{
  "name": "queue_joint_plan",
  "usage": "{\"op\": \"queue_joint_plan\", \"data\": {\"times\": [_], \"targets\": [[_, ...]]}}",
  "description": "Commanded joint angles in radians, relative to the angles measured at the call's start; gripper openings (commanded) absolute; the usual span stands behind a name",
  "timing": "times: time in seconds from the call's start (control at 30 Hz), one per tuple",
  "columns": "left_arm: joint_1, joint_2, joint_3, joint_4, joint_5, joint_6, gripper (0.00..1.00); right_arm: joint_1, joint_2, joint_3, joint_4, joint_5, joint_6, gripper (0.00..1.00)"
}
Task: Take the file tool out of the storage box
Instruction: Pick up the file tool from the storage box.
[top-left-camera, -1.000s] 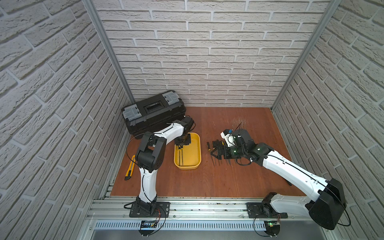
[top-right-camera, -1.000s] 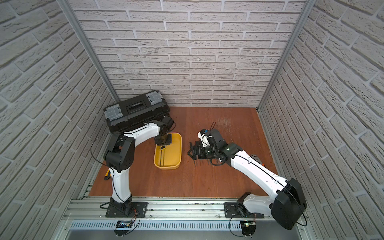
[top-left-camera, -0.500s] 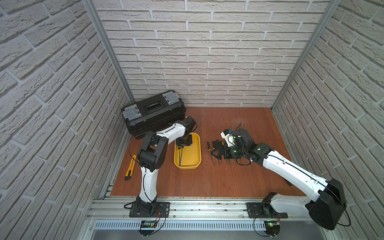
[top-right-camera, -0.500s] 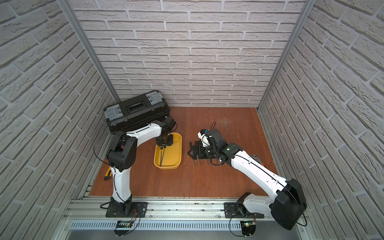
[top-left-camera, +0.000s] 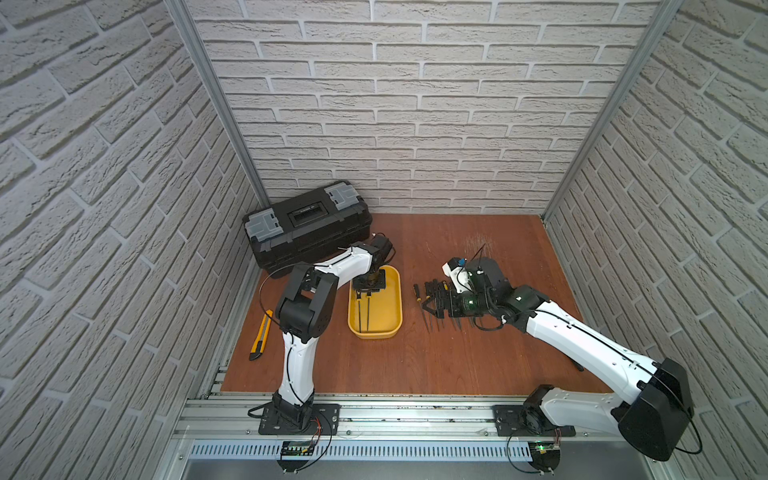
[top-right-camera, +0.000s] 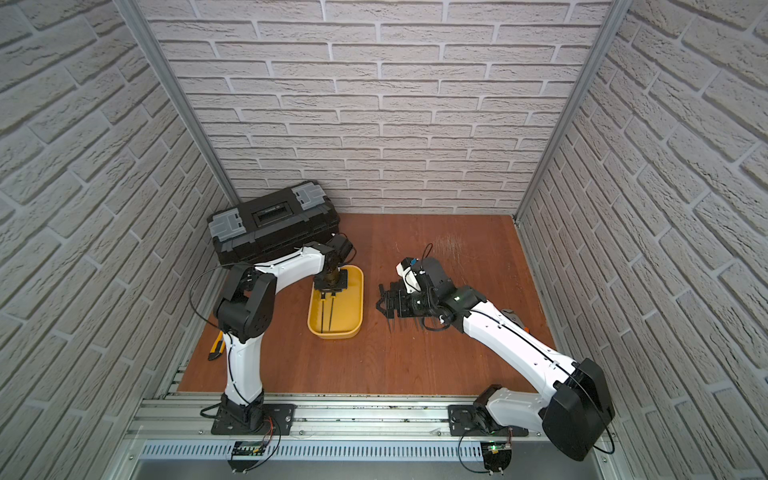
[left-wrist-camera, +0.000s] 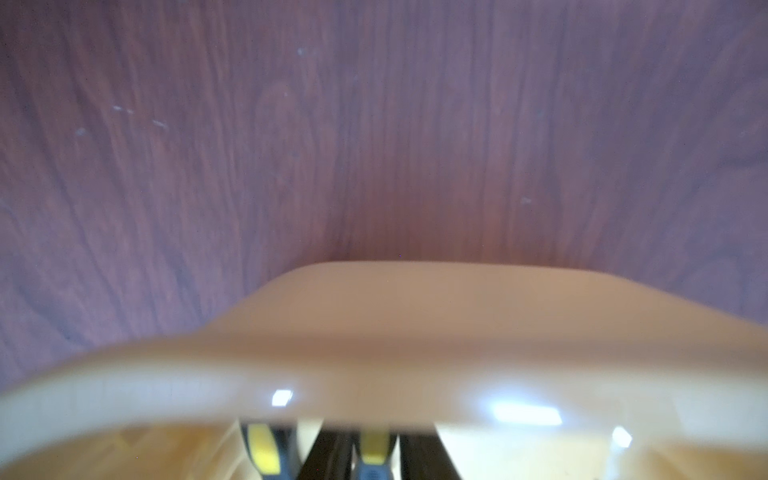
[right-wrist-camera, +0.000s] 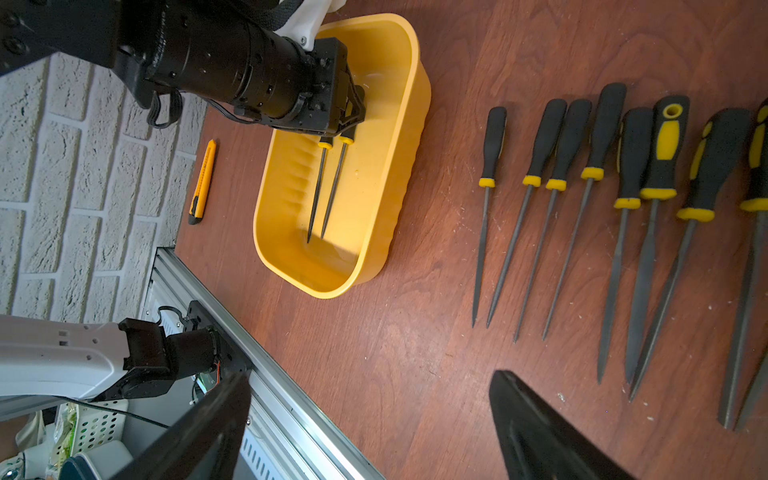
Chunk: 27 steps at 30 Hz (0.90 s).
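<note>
- The left pincer (right-wrist-camera: 352, 122) reaches into the far end of the storage box (top-left-camera: 388, 309). Its jaws are drawn together, clamped on the black-and-yellow handle of a file tool (right-wrist-camera: 334, 195).
- That file tool lies inside the box, lengthwise along its floor, with the blade pointing toward the arms' bases. A second file (right-wrist-camera: 316, 199) lies just beside it, nearly parallel.
- In the left wrist view the box's rim is a blur across the foreground. Below it, one handle sits between the dark fingers (left-wrist-camera: 328, 457), and another handle lies off to one side.
- The right pincer (right-wrist-camera: 372, 386) hovers with its jaws wide apart, holding nothing. It is over the surface (top-left-camera: 415, 365), above a row of files (right-wrist-camera: 660, 158) laid side by side, apart from the box.
- A black toolbox (top-left-camera: 307, 226) stands by the back wall.
- A yellow utility knife (top-left-camera: 261, 334) lies on the left arm's side of the box.
</note>
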Motion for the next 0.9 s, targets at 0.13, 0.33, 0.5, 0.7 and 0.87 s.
{"op": "queue_joint_plan", "data": {"times": [0.13,0.33,0.5,0.7,0.87], "targets": [[-0.009,-0.035,-0.001,0.023,0.028,0.035,0.13,-0.007,-0.016,-0.073,0.091,-0.042,0.011,0.93],[0.0,-0.108,0.018,0.011,0.089,0.024,0.12,-0.006,-0.027,-0.141,0.133,-0.058,0.029,0.93],[0.008,-0.17,0.014,0.016,0.127,0.014,0.1,0.003,-0.028,-0.114,0.175,-0.089,0.053,0.89],[0.035,-0.242,-0.018,0.06,0.233,-0.036,0.1,0.024,0.041,-0.057,0.21,-0.091,0.052,0.78],[0.047,-0.304,-0.043,0.081,0.281,-0.071,0.1,0.054,0.108,-0.008,0.271,-0.082,0.077,0.65]]}}
